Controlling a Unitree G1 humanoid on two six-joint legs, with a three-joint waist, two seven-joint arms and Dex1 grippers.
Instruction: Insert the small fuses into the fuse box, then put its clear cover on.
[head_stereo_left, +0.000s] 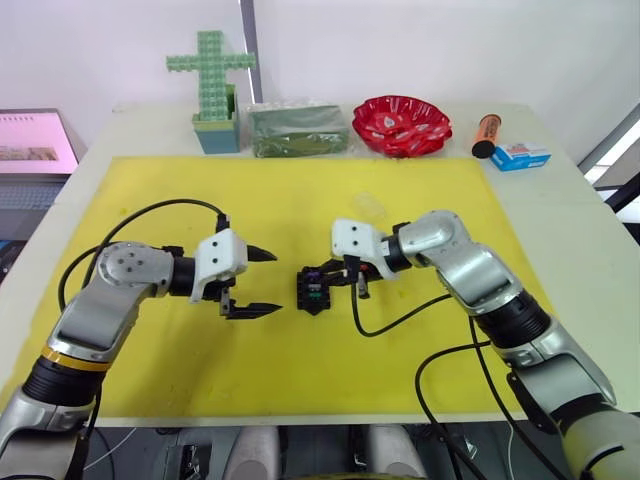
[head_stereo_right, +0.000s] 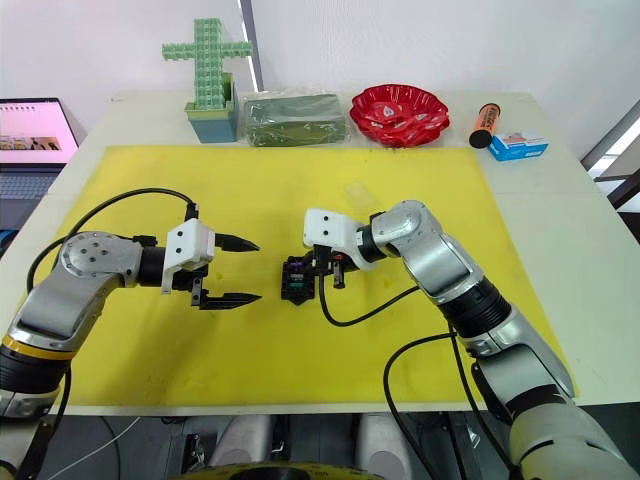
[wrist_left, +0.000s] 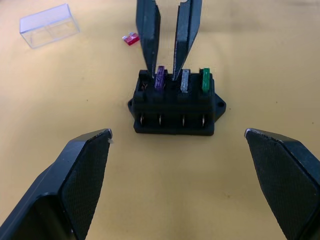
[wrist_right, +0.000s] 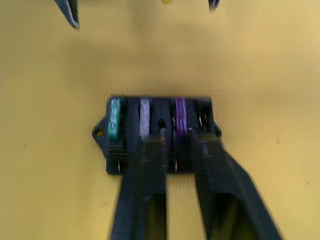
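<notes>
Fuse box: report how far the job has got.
Done: green, grey and purple fuses stand in the fuse box.
In hand: the right gripper straddles the purple fuse, fingers slightly apart; the left gripper waits open beside the box.
Left: the red fuse lies on the mat, one slot empty, and the clear cover is still off.

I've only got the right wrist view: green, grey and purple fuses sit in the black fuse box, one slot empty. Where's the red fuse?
Observer: The red fuse lies loose on the yellow mat, a little apart from the fuse box.
Operator: And the clear cover?
Observer: The clear cover lies on the mat too, apart from the red fuse.
Operator: Left end effector?
Observer: The left end effector is open and empty, beside the box without touching it.
</notes>
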